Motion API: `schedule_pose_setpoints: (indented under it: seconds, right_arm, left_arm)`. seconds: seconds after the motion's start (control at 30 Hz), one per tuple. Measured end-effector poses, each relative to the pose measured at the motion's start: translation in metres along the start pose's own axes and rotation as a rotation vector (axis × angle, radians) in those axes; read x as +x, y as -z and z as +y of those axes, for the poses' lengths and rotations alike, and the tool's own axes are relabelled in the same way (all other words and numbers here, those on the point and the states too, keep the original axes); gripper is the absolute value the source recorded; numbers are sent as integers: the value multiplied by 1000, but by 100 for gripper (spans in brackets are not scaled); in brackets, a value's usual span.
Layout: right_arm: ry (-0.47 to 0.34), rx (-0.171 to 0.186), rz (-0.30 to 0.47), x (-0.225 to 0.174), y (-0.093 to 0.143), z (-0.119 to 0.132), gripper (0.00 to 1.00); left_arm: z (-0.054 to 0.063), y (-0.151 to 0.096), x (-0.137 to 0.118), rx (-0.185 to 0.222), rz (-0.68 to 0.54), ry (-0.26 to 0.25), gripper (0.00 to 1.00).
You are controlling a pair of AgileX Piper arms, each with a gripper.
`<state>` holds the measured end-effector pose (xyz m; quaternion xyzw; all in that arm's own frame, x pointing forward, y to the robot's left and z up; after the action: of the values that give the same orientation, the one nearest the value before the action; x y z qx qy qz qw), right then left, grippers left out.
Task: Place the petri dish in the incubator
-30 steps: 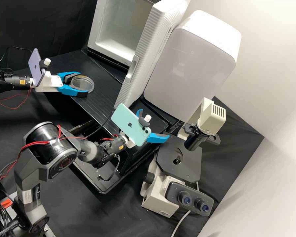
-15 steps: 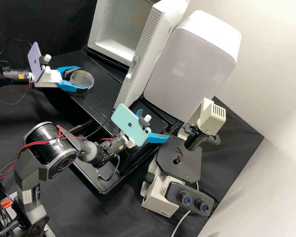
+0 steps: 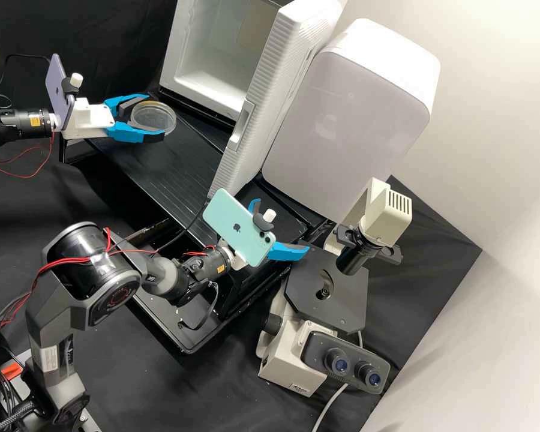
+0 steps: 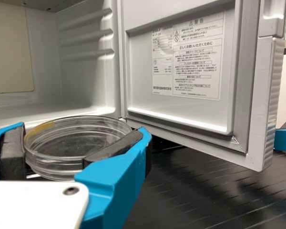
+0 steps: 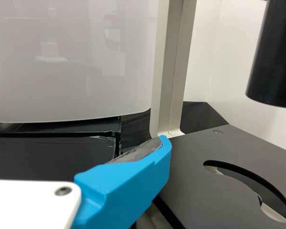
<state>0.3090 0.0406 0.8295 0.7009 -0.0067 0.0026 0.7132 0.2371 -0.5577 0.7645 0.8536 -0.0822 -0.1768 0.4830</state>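
Two arms are counted. At the far left, one clear petri dish (image 3: 154,117) is held level between the left fingers (image 3: 125,133), which are closed on its rim. It is kept above the black desk (image 3: 180,174), just in front of the one white incubator (image 3: 216,60), whose door (image 3: 270,90) is swung open. Further right, the right arm (image 3: 180,276) is seen beside the one microscope (image 3: 324,336); its grip is wide open. The desk is ribbed, black cloth (image 3: 162,384) is spread around it, and a pale wall (image 3: 498,120) is seen at the right.
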Motion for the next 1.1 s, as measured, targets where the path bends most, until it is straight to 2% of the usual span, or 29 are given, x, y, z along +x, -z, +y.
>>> schedule_pose_setpoints:
  seconds: [0.17, 0.33, 0.43, 0.67, 0.8, 1.1]
  right_arm:
    - [0, 0, 0, 0, 0, 0, 100]
    - [0, 0, 0, 0, 0, 0, 100]
    - [0, 0, 0, 0, 0, 0, 100]
    - [0, 0, 0, 0, 0, 0, 100]
    - [0, 0, 0, 0, 0, 0, 100]
    - [0, 0, 0, 0, 0, 0, 100]
  left_arm:
    - [1, -1, 1, -1, -3, -5, 0]
    - [5, -5, 13, -10, -8, -5, 0]
    - [10, -6, 25, -14, 7, -11, 0]
    - [24, -8, 63, 23, 61, -57, 0]
    - [26, -9, 81, 33, 90, -48, 0]
    - [34, -10, 121, 20, 159, -25, 0]
